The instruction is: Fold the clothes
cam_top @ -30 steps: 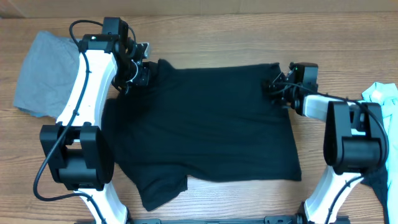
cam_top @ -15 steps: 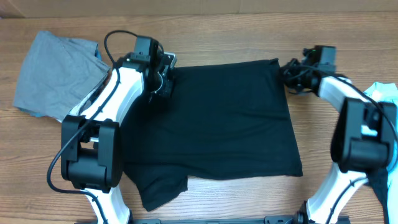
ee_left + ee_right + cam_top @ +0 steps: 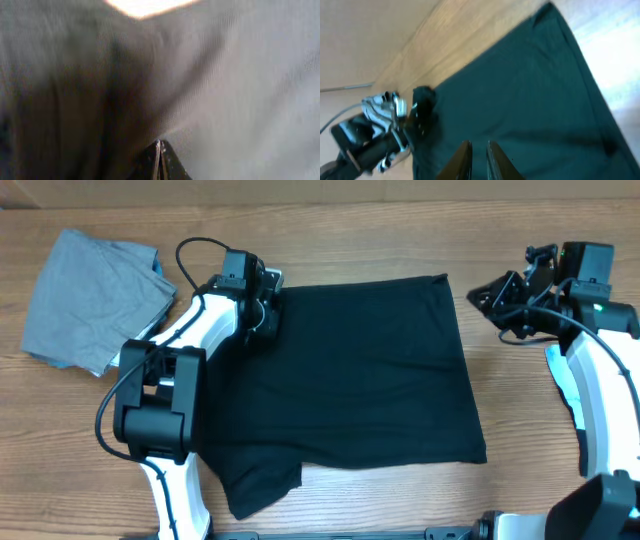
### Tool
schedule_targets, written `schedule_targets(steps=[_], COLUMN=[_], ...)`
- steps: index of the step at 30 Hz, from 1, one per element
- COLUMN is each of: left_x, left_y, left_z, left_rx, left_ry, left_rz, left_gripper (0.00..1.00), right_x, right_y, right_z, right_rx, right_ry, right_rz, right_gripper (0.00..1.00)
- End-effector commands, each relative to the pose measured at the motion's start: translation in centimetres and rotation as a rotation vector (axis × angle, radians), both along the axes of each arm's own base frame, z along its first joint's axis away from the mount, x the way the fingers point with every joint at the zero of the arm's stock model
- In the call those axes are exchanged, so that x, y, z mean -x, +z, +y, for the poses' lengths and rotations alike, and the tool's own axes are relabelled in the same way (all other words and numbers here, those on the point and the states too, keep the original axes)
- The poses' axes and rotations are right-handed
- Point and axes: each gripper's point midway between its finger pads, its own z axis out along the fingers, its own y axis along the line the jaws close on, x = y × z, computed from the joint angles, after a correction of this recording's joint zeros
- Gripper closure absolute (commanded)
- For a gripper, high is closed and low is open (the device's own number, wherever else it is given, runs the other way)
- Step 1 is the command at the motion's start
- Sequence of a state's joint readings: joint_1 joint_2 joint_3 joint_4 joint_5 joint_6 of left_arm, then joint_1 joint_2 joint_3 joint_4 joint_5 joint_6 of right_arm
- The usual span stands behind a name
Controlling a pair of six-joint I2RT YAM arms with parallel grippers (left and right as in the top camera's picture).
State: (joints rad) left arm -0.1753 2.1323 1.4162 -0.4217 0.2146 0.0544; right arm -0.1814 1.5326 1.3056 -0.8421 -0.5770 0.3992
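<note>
Now the left tool (image 3: 159, 161) pinches a far corner of the black shirt (image 3: 370, 370); the right tool (image 3: 479, 157), parted, hangs beside it.

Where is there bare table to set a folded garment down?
Bare wood: the far strip beyond the black shirt, the front strip below its hem, and the near-left corner below the grey garment. Crowded around the left fingers at the shirt's corner and by the light-blue garment at right.

the shirt (image 3: 350, 370) lies in the middle of the table (image 3: 400, 240), another garment (image 3: 90, 300) off its far left corner.
</note>
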Motion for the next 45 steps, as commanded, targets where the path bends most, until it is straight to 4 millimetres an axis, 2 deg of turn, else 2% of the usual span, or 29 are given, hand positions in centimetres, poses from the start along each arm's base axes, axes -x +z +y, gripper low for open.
schedule_targets(steps=[1,5,9,12,14,17,18,19,20,24,25,27,29,31,34,36,41,45], left_x=[-0.7,-5.5,-8.0,-9.4,-9.9,-10.2,-10.1,-10.1,-9.9,-8.9,-7.6,-6.0,-3.9,-1.3,2.6,5.4,10.0,13.4], left_y=[-5.5,-4.7,-2.4,0.0,1.3,4.0,4.9,6.0,8.1,13.3,16.1,18.2,19.7,20.3,19.7,18.7,15.7,13.1], left_z=[2.1,2.2,1.4,0.7,0.6,0.6,0.8,1.0,1.3,2.1,2.4,2.5,2.7,2.7,3.0,3.4,3.8,3.5], left_rx=[-0.11,-0.023,0.083,0.113,0.102,0.072,0.058,0.047,0.04,0.039,0.038,0.034,0.028,0.02,0.006,-0.005,-0.037,-0.037], left_ry=[0.063,0.172,0.199,0.17,0.154,0.118,0.105,0.093,0.091,0.105,0.106,0.106,0.105,0.1,0.127,0.171,0.197,0.194], left_rz=[0.011,-0.142,-0.198,-0.216,-0.213,-0.19,-0.185,-0.179,-0.166,-0.149,-0.134,-0.11,-0.07,-0.002,0.15,0.285,0.512,0.68], left_gripper=[0.96,0.96,0.96,0.96,0.94,0.89,0.87,0.79,0.71,0.54,0.46,0.43,0.36,0.33,0.35,0.4,0.45,0.55], right_x=[1.3,3.8,6.0,7.2,8.1,11.3,12.0,13.0,14.0,16.2,17.6,18.6,18.7,18.0,16.9,16.1,13.9,12.5], right_y=[0.0,-3.7,-8.4,-11.6,-13.6,-17.8,-18.6,-19.7,-21.0,-23.6,-24.4,-24.6,-24.5,-24.0,-23.3,-22.6,-20.1,-17.1], right_z=[0.7,1.9,1.7,1.8,1.9,0.5,0.2,-0.3,-0.4,-1.5,-3.3,-4.9,-6.5,-7.7,-8.4,-8.6,-8.2,-7.9], right_rx=[0.005,0.089,0.242,0.273,0.27,0.313,0.323,0.333,0.327,0.309,0.332,0.34,0.326,0.301,0.261,0.249,0.232,0.211], right_ry=[0.028,0.07,0.065,0.05,0.041,-0.066,-0.09,-0.118,-0.139,-0.271,-0.405,-0.517,-0.574,-0.553,-0.517,-0.486,-0.371,-0.321], right_rz=[0.041,0.164,0.285,0.329,0.357,0.482,0.508,0.535,0.549,0.589,0.643,0.691,0.7,0.673,0.641,0.617,0.555,0.501], right_gripper=[0.86,0.86,0.86,0.86,0.86,0.89,0.9,0.9,0.91,0.92,0.94,0.95,0.96,0.96,0.96,0.93,0.83,0.79])
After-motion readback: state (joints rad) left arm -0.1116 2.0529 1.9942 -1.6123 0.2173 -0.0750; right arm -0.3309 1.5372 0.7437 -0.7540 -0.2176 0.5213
